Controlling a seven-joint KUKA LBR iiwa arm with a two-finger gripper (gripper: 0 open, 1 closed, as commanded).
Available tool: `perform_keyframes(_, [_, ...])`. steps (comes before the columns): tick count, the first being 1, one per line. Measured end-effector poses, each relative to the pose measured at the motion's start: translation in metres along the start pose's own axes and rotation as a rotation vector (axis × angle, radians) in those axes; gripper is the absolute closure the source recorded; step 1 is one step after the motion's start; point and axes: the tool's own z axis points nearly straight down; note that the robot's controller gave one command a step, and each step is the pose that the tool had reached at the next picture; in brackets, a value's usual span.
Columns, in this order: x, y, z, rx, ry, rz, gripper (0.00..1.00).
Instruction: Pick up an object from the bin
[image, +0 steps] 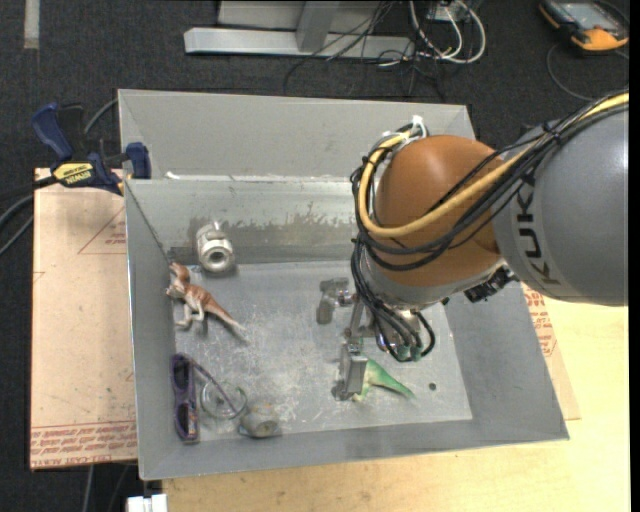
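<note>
My pincer is down low in the grey bin. It is spread wide, with only bare floor inside it. I hold nothing yet. A small green pointy toy lies right by my lower finger, near the front. I think the grabbing and lifting are still left to do.

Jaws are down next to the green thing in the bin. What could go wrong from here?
1. The green toy lies beside the nearer jaw, not between the jaws, which stand apart over bare floor. Closing now would likely catch nothing or nudge the toy away.
2. The jaws look low over the bin floor, so going further down may scrape it.
3. The toy looks flat and pointed, so a pinch at its edge may slip.
</note>
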Motion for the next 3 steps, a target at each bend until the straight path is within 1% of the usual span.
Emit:
perform_keyframes(1, [-0.002, -0.001, -0.004, -0.001, -0.008, 0.005, 0.00])
perform_keyframes(2, [-0.036, -0.088, 0.139, 0.000, -0.007, -0.143, 0.00])
perform_keyframes(3, [-0.003, -0.125, 0.069, 0.000, -0.015, -0.095, 0.00])
